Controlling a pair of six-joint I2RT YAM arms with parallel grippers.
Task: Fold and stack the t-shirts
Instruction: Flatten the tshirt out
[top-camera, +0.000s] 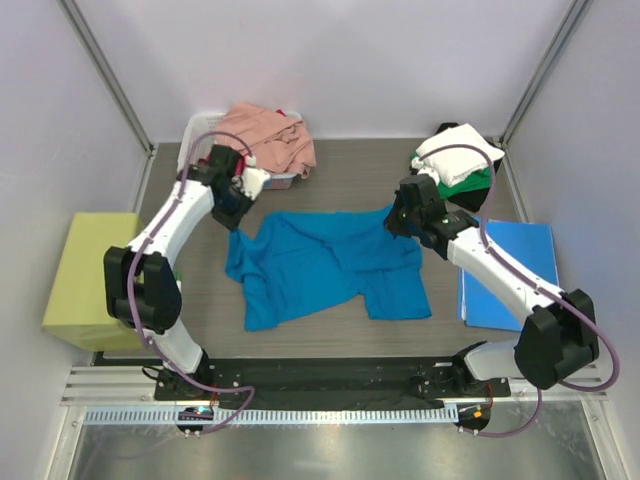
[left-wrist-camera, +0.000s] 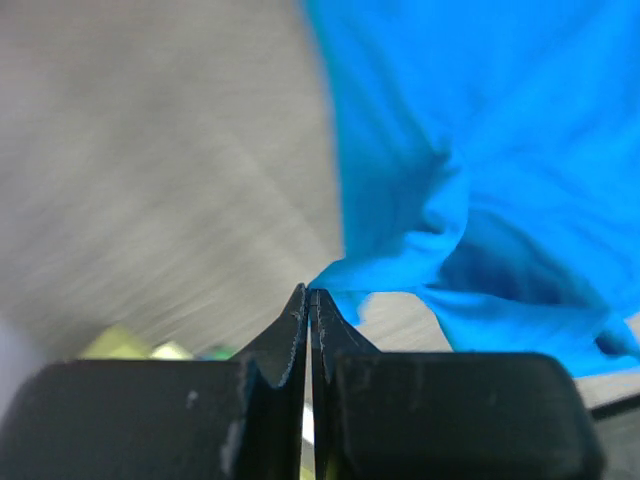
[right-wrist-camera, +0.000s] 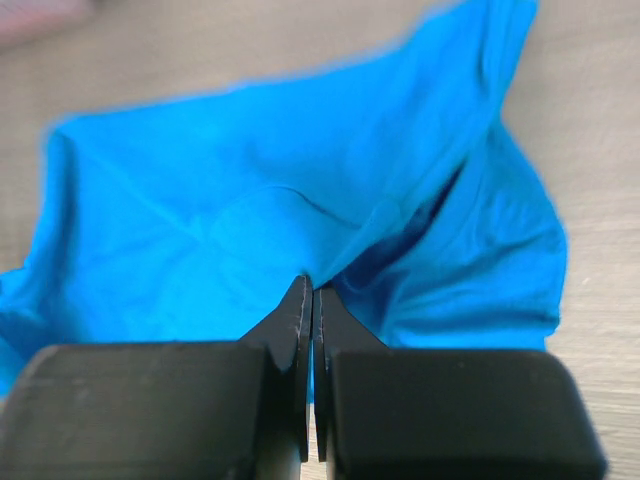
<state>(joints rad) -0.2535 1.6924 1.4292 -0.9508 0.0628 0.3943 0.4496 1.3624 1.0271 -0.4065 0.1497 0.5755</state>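
Teal-blue t-shirt (top-camera: 325, 265) lies spread, rumpled, mid-table (top-camera: 330, 165), between the two arms. Its sleeves point toward the arm bases.

Left arm: base at near left, upper link rising toward the camera, forearm angled inward to the right. The wrist tips down over the shirt's far-left corner. Left end effector (top-camera: 236, 222) has its fingers pressed together. In the wrist view the cloth draws up to a point right at the tips (left-wrist-camera: 308, 295), so it is clamped on that corner.

Right arm: mirrored pose, forearm running from near right up and inward to the shirt's far-right corner. Right end effector (top-camera: 395, 222) also has its fingers together. In its wrist view a ridge of blue cloth gathers at the tips (right-wrist-camera: 308, 287), pinched.

Salmon pink t-shirt (top-camera: 270, 135) is heaped in a white bin (top-camera: 197, 125) at far left. White t-shirt (top-camera: 458, 152) sits on a green t-shirt (top-camera: 482, 182) at far right. Blue sheet (top-camera: 515, 275) lies flat at right, partly under the right forearm. Yellow-green block (top-camera: 85, 280) stands at the table's left edge.
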